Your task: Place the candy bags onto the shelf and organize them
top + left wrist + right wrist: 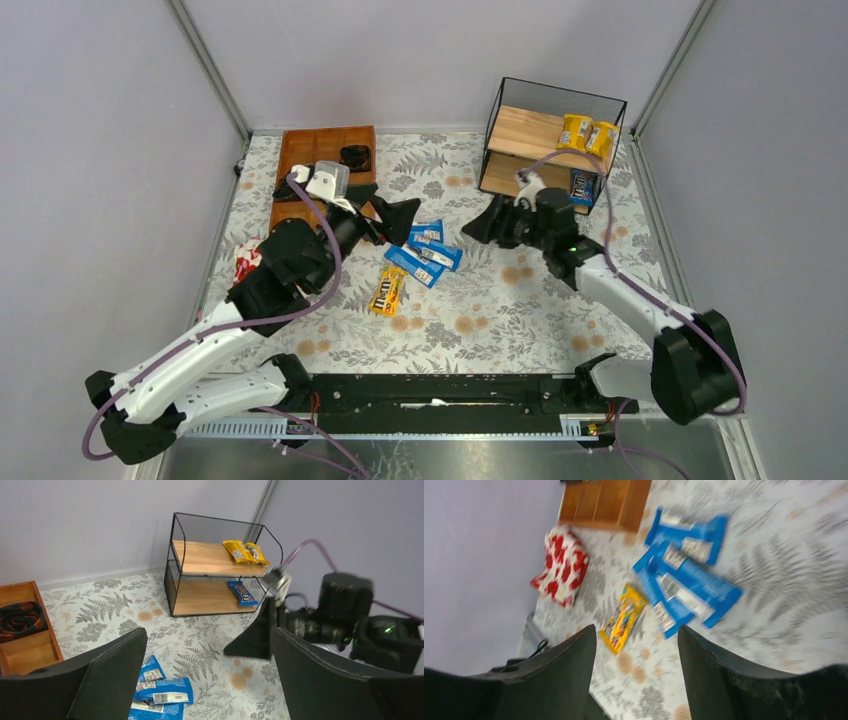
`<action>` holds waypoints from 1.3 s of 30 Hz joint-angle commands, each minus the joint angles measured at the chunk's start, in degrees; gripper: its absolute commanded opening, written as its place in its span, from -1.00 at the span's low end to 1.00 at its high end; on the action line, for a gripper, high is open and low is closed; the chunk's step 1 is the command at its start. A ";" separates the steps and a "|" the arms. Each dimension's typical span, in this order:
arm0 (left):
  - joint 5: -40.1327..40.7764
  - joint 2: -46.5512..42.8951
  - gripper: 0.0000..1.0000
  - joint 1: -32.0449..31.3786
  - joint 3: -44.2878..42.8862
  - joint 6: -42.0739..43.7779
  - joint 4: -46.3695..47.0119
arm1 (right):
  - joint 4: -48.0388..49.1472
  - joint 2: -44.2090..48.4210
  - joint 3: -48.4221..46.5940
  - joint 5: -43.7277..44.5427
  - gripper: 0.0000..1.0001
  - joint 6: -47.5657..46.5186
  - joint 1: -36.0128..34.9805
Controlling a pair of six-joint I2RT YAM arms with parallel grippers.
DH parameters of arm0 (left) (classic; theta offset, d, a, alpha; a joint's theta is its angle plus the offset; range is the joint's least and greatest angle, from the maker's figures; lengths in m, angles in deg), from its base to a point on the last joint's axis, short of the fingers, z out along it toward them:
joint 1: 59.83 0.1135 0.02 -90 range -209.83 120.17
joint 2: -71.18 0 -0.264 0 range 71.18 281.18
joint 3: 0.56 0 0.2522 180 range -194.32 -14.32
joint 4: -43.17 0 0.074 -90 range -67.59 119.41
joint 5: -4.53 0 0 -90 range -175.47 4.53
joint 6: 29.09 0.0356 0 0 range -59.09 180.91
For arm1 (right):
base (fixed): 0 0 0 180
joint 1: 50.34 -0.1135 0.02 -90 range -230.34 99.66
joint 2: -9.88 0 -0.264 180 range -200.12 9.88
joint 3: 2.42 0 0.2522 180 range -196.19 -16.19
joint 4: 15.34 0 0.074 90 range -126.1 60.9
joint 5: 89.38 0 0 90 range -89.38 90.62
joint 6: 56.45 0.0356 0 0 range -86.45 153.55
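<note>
Blue and yellow candy bags (pixel 437 254), fern-print cloth (pixel 520 310)

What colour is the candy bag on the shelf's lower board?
The bag is blue with dark and white print, clearest in the left wrist view.

blue bags (pixel 696 582): smeared in right wrist view, print unreadable; cut by bottom edge in left wrist view.
floral pouch (pixel 246 262): mostly hidden behind left arm (pixel 300 262).
wooden tray (pixel 35 652): cut by left edge.
</note>
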State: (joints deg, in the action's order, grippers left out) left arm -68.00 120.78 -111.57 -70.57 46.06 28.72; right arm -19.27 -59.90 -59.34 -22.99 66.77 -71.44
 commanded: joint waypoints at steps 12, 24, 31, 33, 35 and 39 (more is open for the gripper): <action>16.54 -7.97 0.98 -0.20 -8.34 9.38 1.72 | -5.37 -25.13 -18.17 27.26 0.39 -22.53 -40.16; 24.21 -16.44 0.97 -0.28 -6.61 15.02 7.98 | -31.35 -48.11 -44.87 59.21 0.38 -47.42 -56.80; 24.86 -16.31 0.97 -0.25 -5.13 16.02 8.51 | -40.74 -57.98 -55.39 69.94 0.39 -48.46 -61.94; 24.43 -16.13 0.97 -0.28 -5.17 15.49 7.96 | -41.17 -59.37 -56.17 70.25 0.39 -48.13 -62.36; 24.33 -16.00 0.98 -0.27 -5.24 14.97 7.29 | -41.82 -60.91 -56.65 70.75 0.39 -47.75 -62.47; 24.28 -15.88 0.97 -0.24 -5.12 14.94 6.98 | -41.95 -63.39 -56.50 74.38 0.37 -48.60 -62.46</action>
State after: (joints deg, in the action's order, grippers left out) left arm -44.24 104.32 -111.57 -75.66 60.66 35.10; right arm -58.40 -121.07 -113.77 45.22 19.27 -134.30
